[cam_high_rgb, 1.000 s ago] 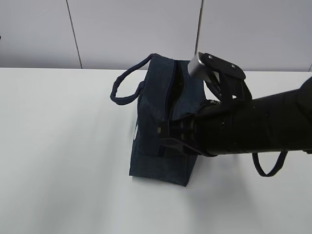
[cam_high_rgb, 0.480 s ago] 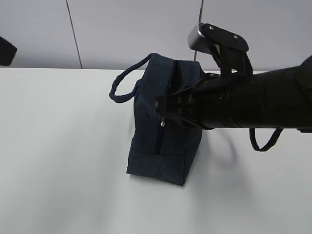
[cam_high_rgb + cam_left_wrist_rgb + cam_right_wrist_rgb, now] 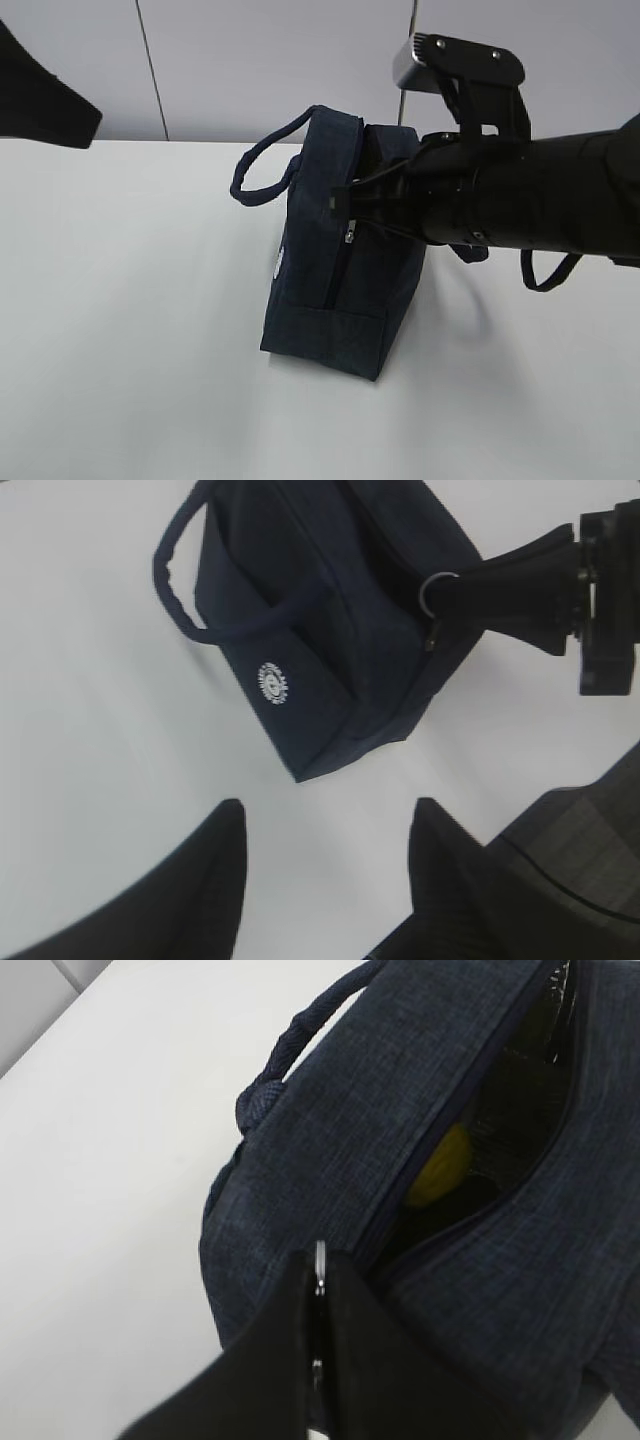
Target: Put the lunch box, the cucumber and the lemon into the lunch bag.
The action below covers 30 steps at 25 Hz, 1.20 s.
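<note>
The right gripper is clenched on the silver ring pull at the near end of the lunch bag. Just beyond its fingertips the lemon lies inside the gaping top; lunch box and cucumber are probably in too, though hidden. The left gripper hangs released, apart from the bag.

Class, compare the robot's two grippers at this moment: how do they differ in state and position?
The right gripper is shut on the silver ring pull of the lunch bag's zipper; the left gripper stands open, holding nothing. The right one touches the bag; the left one is clear of it, above the table. Both are black.
</note>
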Available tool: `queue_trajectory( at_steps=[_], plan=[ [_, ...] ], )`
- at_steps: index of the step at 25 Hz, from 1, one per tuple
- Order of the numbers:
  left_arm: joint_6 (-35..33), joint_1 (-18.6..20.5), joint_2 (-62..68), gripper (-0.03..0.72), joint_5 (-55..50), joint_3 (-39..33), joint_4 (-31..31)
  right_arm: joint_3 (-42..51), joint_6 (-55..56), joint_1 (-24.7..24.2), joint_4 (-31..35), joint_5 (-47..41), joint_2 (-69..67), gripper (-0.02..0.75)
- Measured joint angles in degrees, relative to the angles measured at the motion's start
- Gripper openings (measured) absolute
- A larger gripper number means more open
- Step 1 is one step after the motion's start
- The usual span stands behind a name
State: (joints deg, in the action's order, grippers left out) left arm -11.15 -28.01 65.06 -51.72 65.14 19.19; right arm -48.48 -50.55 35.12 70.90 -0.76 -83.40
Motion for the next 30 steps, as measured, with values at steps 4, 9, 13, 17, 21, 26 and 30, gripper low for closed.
queue_trajectory(
  at_steps=[4, 9, 13, 17, 21, 26, 30],
  plan=[
    [-4.3, 0.0, 3.6, 0.363, 0.4, 0.0, 7.0, 0.0, -0.5, 0.0, 0.1, 0.3, 0.0, 0.000],
    [-11.6, 0.0, 10.4, 0.363, 3.8, 0.0, 15.3, 0.0, -0.7, 0.0, 0.1, 0.4, 0.0, 0.000],
    [-20.5, 0.0, 15.5, 0.363, 5.1, 0.0, 23.4, 0.0, -0.7, 0.0, 0.1, 0.4, 0.0, 0.000],
    [-26.5, -0.1, 19.2, 0.363, 10.6, -3.4, 26.4, 0.0, -0.8, 0.0, 0.1, 0.8, 0.0, 0.000],
    [-39.7, -0.1, 19.7, 0.363, 19.7, -11.1, 36.6, 0.0, -0.8, 0.0, 0.1, 0.8, 0.0, 0.000],
    [-64.8, -1.0, 20.9, 0.363, 25.4, -16.2, 57.9, 0.0, -0.8, 0.0, 0.1, 0.8, 0.0, 0.000],
    [-78.1, -1.1, 23.8, 0.363, 25.9, -16.3, 70.8, 0.0, -0.8, 0.0, 0.3, 0.8, 0.0, 0.000]
  ],
)
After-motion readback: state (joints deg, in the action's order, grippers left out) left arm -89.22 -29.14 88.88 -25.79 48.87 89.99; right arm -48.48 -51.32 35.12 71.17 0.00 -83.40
